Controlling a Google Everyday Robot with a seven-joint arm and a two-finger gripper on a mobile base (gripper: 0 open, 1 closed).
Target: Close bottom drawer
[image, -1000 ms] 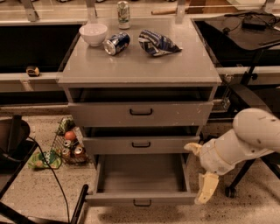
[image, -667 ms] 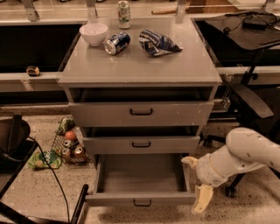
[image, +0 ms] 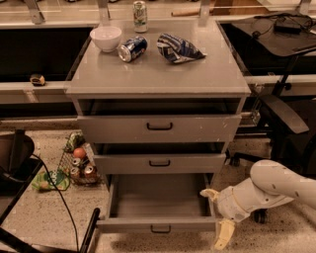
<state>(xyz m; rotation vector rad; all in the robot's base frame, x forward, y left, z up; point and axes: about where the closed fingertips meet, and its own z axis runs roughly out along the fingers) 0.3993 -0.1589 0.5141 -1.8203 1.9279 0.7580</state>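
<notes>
The bottom drawer [image: 158,226] of the grey cabinet [image: 158,79] is pulled far out and looks empty inside; its shallow grey front carries a small black handle [image: 161,229]. The middle drawer [image: 159,163] and the top drawer [image: 159,127] above it stand slightly out. My gripper [image: 215,217] is low at the drawer's right front corner, on the white arm [image: 274,188] coming in from the right. One cream finger [image: 223,234] points down beside the front panel, the other [image: 209,193] sits by the right side wall. The fingers stand wide apart, holding nothing.
On the cabinet top are a white bowl [image: 106,37], a lying blue can [image: 132,48], an upright can [image: 140,9] and a crumpled chip bag [image: 178,48]. A wire basket of cans and fruit [image: 78,164] sits on the floor at left. An office chair [image: 286,123] stands at right.
My arm and gripper have dropped lower and moved toward the drawer's right front corner. The drawer has not moved.
</notes>
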